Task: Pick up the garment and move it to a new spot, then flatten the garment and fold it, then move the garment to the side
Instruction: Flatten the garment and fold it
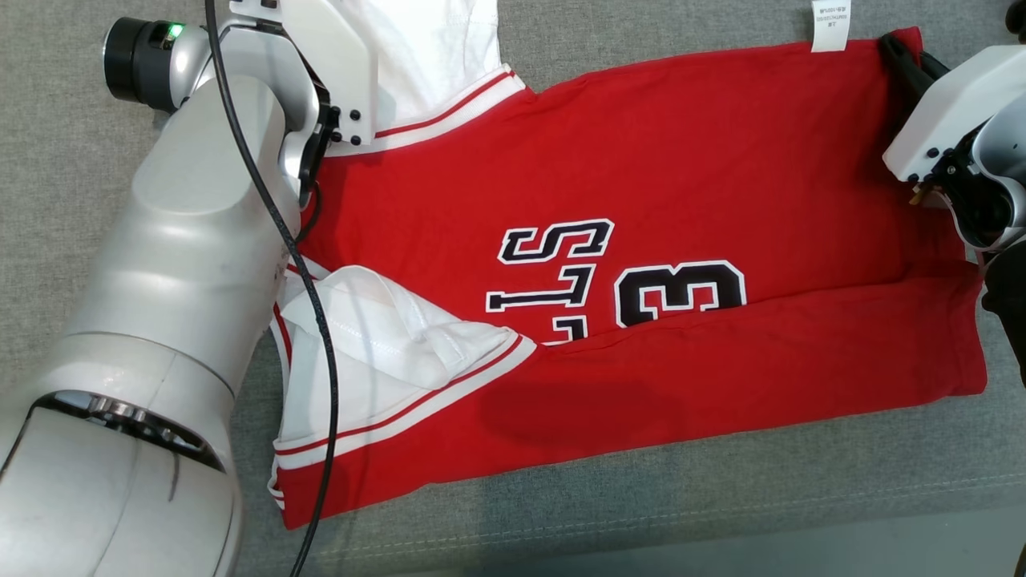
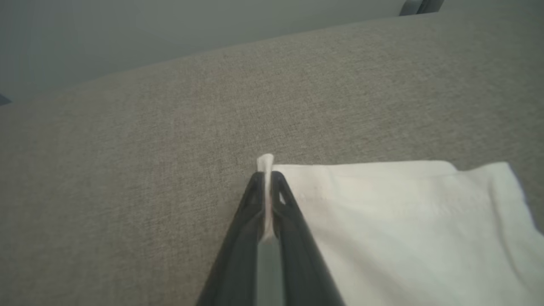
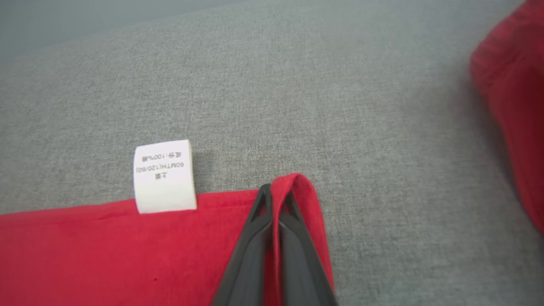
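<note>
at garment [image 1: 681, 184] far edge | left end effector [image 2: 267, 178], right end effector [image 3: 278, 191] pinching

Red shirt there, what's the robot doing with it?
A two-armed robot is handling a red jersey spread on a grey fabric surface. Its left jaws are pinched shut on the edge of the white sleeve, its right jaws on a red corner near the care label. The near edge is folded over the lettering.

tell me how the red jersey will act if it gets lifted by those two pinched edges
Probably floppy: the red jersey lies folded and creased, so it should sag between the left gripper and right gripper. Likely light, since thin cloth bunches up in each pinch. The near folded flap may fall open.
</note>
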Motion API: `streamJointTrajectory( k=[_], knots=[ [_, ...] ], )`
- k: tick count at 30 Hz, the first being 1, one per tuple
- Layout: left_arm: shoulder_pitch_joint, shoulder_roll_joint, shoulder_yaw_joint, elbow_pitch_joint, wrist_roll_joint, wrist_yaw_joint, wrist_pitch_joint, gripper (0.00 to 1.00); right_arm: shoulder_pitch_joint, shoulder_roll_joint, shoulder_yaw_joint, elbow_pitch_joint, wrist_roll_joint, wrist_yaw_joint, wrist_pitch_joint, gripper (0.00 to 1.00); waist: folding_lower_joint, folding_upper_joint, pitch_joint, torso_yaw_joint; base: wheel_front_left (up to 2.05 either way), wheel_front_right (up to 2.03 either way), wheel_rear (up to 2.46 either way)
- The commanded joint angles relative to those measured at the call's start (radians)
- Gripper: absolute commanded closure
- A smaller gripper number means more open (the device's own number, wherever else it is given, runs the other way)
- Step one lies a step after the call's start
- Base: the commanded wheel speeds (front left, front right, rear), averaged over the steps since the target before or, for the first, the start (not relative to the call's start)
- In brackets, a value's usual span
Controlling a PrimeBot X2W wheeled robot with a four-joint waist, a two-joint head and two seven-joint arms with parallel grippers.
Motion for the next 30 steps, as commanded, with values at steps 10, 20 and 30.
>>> streamJointTrajectory(
  k=[10,20,30],
  knots=[
    [-0.071,0.054,0.037,-0.021,-0.028,-0.041,-0.188,1.0,-0.004,-0.036,0.033,-0.028,0.062,-0.002,-0.111,1.0,0.0,0.0,-0.005,0.017,0.0,0.0,0.0],
    [-0.022,0.117,0.121,-0.247,-0.029,-0.053,-0.269,1.0,0.028,-0.129,0.091,-0.146,0.105,-0.002,-0.31,1.0,0.0,0.0,-0.013,0.062,0.0,0.0,0.0],
    [0.288,0.149,0.231,-0.64,0.049,-0.017,-0.269,1.0,0.143,-0.225,0.14,-0.233,0.188,-0.002,-0.352,1.0,0.0,0.0,-0.063,0.089,0.0,0.0,0.0]
  ],
)
